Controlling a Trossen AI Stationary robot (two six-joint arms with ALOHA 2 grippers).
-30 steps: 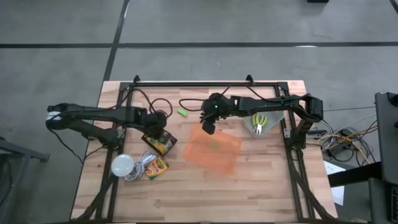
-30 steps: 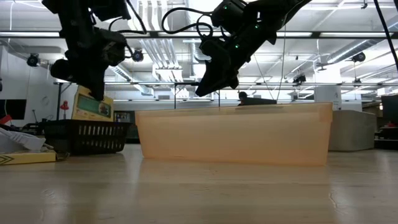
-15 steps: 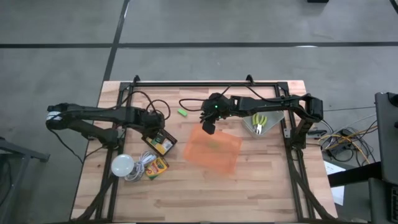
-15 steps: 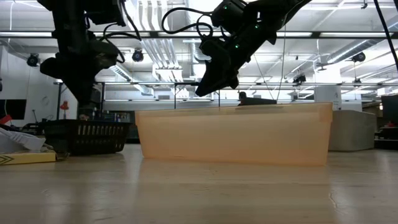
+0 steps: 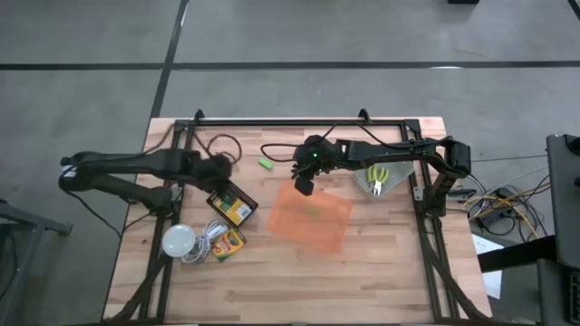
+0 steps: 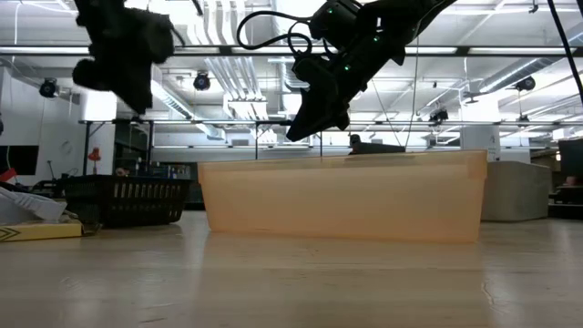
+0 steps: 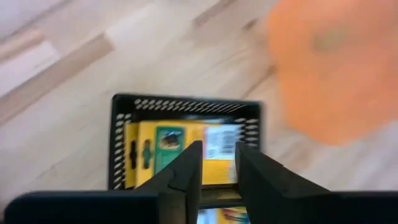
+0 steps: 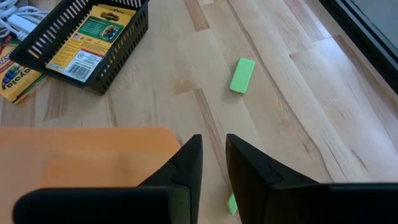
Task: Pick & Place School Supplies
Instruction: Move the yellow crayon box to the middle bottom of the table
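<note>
My left gripper [image 5: 220, 169] [image 7: 217, 149] hangs open above a black mesh basket [image 7: 186, 102] at the table's left. A yellow-and-green crayon box [image 7: 168, 143] lies flat inside it. A second crayon box [image 5: 227, 243] lies on the table nearer the front. My right gripper [image 5: 304, 186] [image 8: 213, 142] hovers over the far left corner of the orange tray [image 5: 313, 219], its fingers a narrow gap apart. A green block [image 8: 242, 74] lies flat on the wood beyond it. Yellow-green-handled pliers [image 5: 379, 177] lie at the far right. My right gripper shows a bit of green [image 8: 231, 203] far back in the gap between its fingers. I cannot tell whether the fingers touch it or it lies on the table below.
A white bulb [image 5: 177, 240] with its cord lies at the front left, beside the second crayon box. A black frame [image 5: 299, 122] runs along the far edge and down both sides of the table. Bare wood lies in front of the tray.
My left gripper has let go of the crayon box it held upright over the basket. The box now lies inside the basket. The gripper has risen and drawn back a little toward the table's left edge.
</note>
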